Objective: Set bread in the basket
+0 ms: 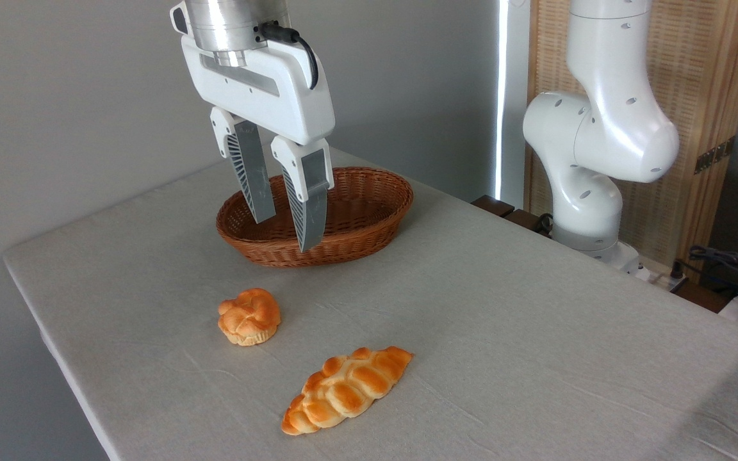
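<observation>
The bread [249,316], a small round golden knotted bun with a paler fluted base, sits on the table left of centre. Behind it stands the basket [369,192], oval, brown wicker, with nothing visible inside. My gripper [286,234] hangs in the air in front of the basket's left half, well above and a little behind the bun. Its two grey fingers point down with a gap between them and nothing held.
A longer braided loaf [345,388] lies near the table's front edge, right of the bun. The arm's white base [593,160] stands at the table's right rear. The table's left edge [42,320] runs well clear of the bun. Cables [728,262] lie at far right.
</observation>
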Robot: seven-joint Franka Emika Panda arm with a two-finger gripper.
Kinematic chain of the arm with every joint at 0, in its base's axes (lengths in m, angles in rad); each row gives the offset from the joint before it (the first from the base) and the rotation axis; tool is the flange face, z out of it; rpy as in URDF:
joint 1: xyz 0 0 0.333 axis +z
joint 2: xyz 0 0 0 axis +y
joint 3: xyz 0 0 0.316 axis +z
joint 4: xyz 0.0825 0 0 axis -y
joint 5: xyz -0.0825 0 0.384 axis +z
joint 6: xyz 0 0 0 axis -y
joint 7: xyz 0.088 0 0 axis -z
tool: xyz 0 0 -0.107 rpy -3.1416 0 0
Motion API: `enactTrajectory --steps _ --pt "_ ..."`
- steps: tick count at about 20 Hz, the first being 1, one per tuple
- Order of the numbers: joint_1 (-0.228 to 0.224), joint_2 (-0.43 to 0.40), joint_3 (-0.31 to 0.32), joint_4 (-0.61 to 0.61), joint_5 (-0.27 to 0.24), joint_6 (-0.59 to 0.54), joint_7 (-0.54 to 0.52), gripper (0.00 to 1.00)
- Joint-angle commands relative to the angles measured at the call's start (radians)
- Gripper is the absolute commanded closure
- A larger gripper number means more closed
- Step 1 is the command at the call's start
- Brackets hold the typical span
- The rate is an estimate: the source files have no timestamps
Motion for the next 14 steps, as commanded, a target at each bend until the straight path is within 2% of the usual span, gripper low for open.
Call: enactTrajectory --steps 1,7,9,14 --pt "0.005 -0.003 0.001 0.014 -0.007 -0.033 -0.009 0.00" --pt "0.005 -0.002 0.000 0.014 -0.009 0.012 0.004 0.00" --pt "0.005 0.003 -0.015 0.007 -0.017 0.073 -0.004 0.00" --pt "0.002 0.004 -0.060 -0.042 -0.015 0.089 0.001 0.00"
